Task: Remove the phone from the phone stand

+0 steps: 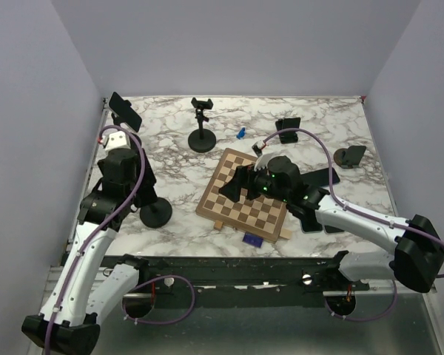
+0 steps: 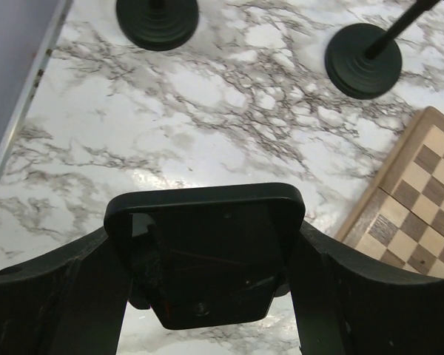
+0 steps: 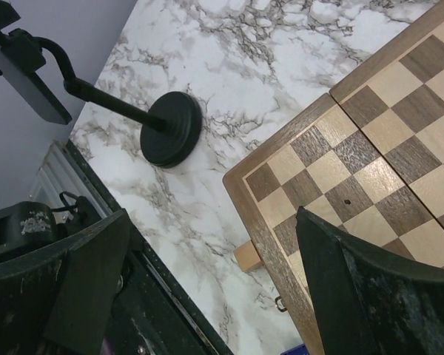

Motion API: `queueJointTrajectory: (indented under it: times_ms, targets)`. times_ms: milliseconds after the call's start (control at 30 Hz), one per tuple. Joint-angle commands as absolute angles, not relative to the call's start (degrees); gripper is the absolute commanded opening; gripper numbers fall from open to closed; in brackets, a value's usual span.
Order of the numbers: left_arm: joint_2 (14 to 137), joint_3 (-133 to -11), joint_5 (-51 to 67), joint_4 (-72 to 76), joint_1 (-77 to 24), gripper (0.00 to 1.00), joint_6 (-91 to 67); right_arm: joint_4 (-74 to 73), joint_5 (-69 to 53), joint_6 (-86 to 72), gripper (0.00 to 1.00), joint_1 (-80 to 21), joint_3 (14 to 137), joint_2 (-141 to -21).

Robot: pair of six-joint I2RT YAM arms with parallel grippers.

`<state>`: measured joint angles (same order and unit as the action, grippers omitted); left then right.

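Looking along the left wrist, we see the left jaws pinching the black phone (image 2: 207,222) by its edges, raised above the table (image 2: 207,111) near its far-left corner; the right jaws hang spread over the chessboard (image 3: 370,118).

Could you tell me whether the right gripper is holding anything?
No, the right gripper is open, with only the chessboard and table visible between its fingers.

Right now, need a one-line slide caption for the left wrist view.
Left gripper holds the black phone over the marble table, two stand bases and a chessboard corner beyond.
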<state>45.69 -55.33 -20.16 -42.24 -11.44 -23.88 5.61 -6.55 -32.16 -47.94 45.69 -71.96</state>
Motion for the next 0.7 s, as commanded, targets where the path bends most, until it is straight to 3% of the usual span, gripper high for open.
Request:
queueJointTrajectory:
  times_ms: [0, 333, 467, 667]
  targets:
    - [48.27, -57.2, -25.68, -39.45, -18.56, 0.0, -33.08, 4.98, -8.83, -34.15, 1.0, -48.17, 47.73, -73.28]
    - [51.59, -55.07, -23.37, -34.94, -25.37, 0.0, -36.11, 4.85, -10.9, -34.78, 1.0, -48.47, 48.96, -74.16]
    - [50.68, -53.6, -19.16, -32.06, -25.84, 0.13, -34.89, 6.81, -11.99, -35.65, 1.0, -49.21, 48.73, -74.95]
    - [52.57, -54.78, -18.03, -32.77, -26.02, 0.13, -36.27, 5.62, -9.75, -36.21, 1.0, -50.76, 51.12, -77.08]
